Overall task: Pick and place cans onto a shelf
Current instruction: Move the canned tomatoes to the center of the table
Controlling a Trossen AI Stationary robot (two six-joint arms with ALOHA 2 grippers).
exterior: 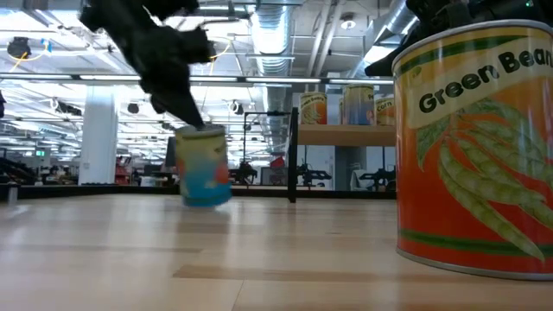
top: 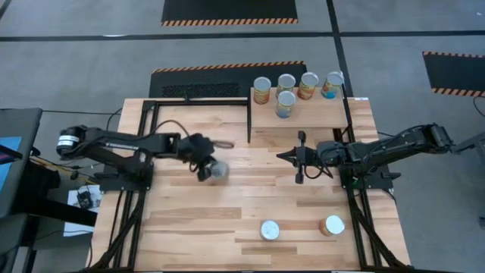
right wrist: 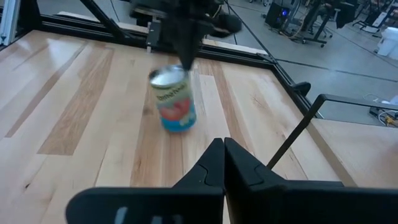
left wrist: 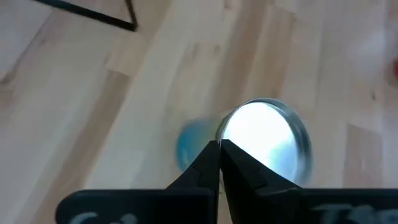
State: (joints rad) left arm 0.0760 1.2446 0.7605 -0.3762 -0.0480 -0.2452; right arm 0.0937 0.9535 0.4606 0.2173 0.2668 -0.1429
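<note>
A can [top: 220, 171] with a silver lid and a blue and red label hangs tilted from my left gripper just over the plank table left of centre. It also shows in the low view [exterior: 204, 166] and the right wrist view [right wrist: 175, 101]. My left gripper [top: 206, 167] is shut, its tips at the can's top. My right gripper [top: 282, 156] is shut and empty over the table's right middle, pointing toward that can. The pale wooden shelf [top: 318, 115] at the far right carries several cans [top: 286, 102]. Two more cans [top: 270, 230] [top: 332, 225] stand near the front edge. My left gripper holds the can with its shut fingertips [left wrist: 219, 151] at the lid's edge [left wrist: 239, 127], on the side toward the table's left. The fingers slant down from the left and above. The can leans, its bottom off the table, and is blurred.
A black metal-framed open rectangle [top: 201, 102] stands at the far left beside the shelf; its post [exterior: 292, 155] shows in the low view. An orange Green Beans can [exterior: 471, 147] stands close to the low camera. Bare planks lie between the grippers.
</note>
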